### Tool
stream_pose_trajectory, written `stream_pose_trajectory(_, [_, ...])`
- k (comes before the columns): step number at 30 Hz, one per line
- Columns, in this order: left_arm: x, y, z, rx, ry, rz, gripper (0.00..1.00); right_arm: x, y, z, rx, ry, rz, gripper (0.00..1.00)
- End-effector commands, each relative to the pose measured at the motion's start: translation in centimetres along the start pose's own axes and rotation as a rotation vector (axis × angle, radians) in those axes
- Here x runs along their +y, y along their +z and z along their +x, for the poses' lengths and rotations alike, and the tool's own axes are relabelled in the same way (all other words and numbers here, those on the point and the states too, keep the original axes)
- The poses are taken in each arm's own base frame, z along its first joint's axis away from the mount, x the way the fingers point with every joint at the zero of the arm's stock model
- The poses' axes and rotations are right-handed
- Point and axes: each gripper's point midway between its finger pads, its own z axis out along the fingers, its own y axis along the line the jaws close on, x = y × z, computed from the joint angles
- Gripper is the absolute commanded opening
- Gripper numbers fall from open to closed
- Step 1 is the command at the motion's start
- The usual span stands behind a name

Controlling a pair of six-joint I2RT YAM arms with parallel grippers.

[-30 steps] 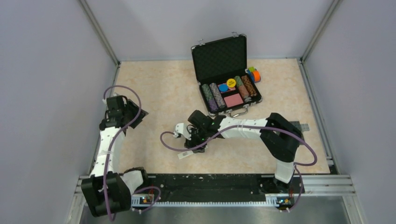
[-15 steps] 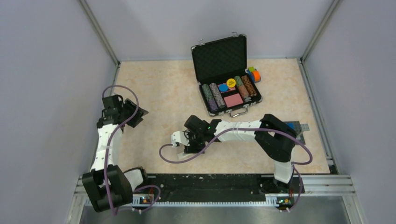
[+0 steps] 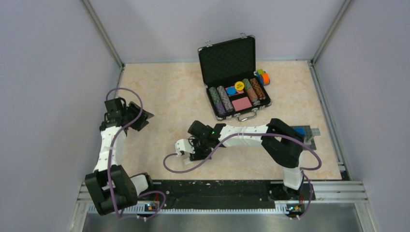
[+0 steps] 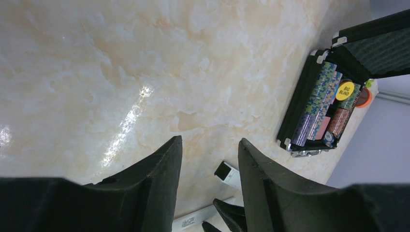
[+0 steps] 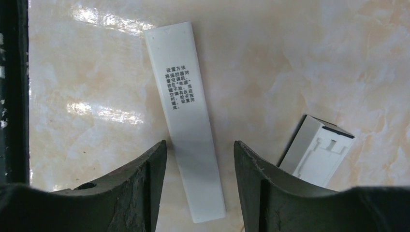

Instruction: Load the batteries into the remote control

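The remote control (image 5: 186,121) is a slim white bar with small printed text, lying flat on the marble table. My right gripper (image 5: 200,143) is open, its jaws on either side of the bar's near half with gaps on both sides. A shorter white plastic piece (image 5: 316,150) with a dark end lies just right of it. The left wrist view shows the bar (image 4: 193,220) and that piece (image 4: 227,171) too. In the top view my right gripper (image 3: 188,149) covers most of the bar. My left gripper (image 3: 139,116) (image 4: 210,140) is open and empty at the far left. The batteries are out of view.
An open black case of poker chips (image 3: 234,87) stands at the back, also in the left wrist view (image 4: 314,111). Coloured items sit to the right of it. A grey baseplate (image 3: 309,133) lies at the right. A black rail (image 5: 12,96) runs along the near edge.
My right gripper has barely moved and straddles the white bar. My left gripper has barely shifted.
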Motion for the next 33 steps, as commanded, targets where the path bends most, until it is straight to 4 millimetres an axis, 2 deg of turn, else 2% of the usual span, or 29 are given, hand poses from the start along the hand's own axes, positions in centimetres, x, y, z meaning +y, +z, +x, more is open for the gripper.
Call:
stream_pose_trajectory(1, [-1.5, -0.2, -1.4, -0.034, 0.025, 0.061, 0.51, 3.3, 1.1, 2.9, 0.122, -0.001, -0.148, 0.54])
stream_pose_trajectory(4, [-1.5, -0.1, -1.4, -0.030, 0.025, 0.062, 0.51, 4.1, 1.0, 3.2, 0.141, 0.003, -0.198, 0.54])
stream_pose_trajectory(8, [-1.4, 0.0, -1.5, -0.029, 0.024, 0.061, 0.51, 4.1, 0.9, 3.7, 0.160, -0.005, -0.199, 0.55])
stream_pose_trajectory(19, [-1.7, 0.2, -1.4, -0.003, 0.018, 0.077, 0.50, 3.5, 2.9, 5.5, 0.250, 0.002, -0.203, 0.53])
stream_pose_trajectory(27, [-1.4, 0.3, -1.5, -0.003, 0.019, 0.069, 0.50, 3.7, 2.6, 6.0, 0.266, 0.003, -0.193, 0.34])
stream_pose_trajectory(33, [-1.5, 0.4, -1.4, 0.004, 0.010, 0.079, 0.50, 3.4, 1.6, 5.5, 0.240, -0.010, -0.133, 0.28])
